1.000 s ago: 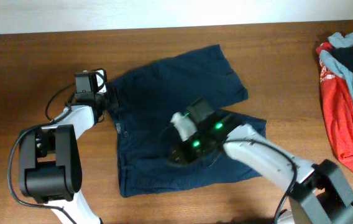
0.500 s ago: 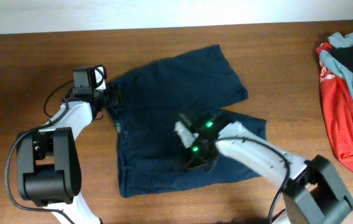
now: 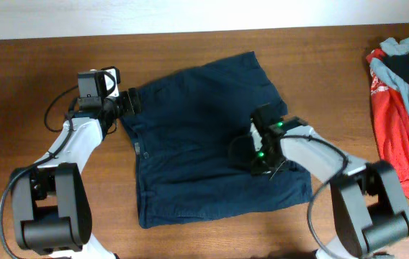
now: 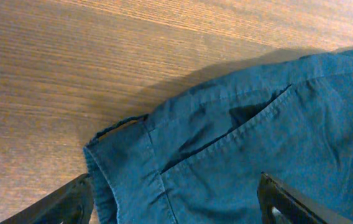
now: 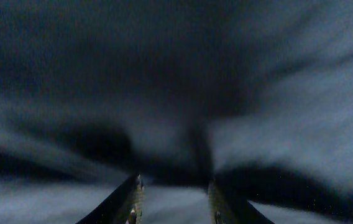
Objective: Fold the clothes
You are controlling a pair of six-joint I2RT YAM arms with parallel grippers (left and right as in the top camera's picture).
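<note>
The clothes, dark navy shorts with two wide legs, lie spread flat on the wooden table. My left gripper is at the waistband's upper left corner. In the left wrist view its jaws are wide open, with the waistband corner and a pocket of the clothes between them. My right gripper is down on the right leg of the shorts. In the right wrist view its fingers are part open over dark blurred cloth whose wrinkles run towards them.
A pile of other garments, red with white print and light grey-blue, lies at the table's right edge. The table's far edge meets a white strip at the top.
My right gripper has moved right and a little up across the shorts, and the lower leg's right edge has shifted with it. My left gripper has shifted slightly up and left at the waistband.
</note>
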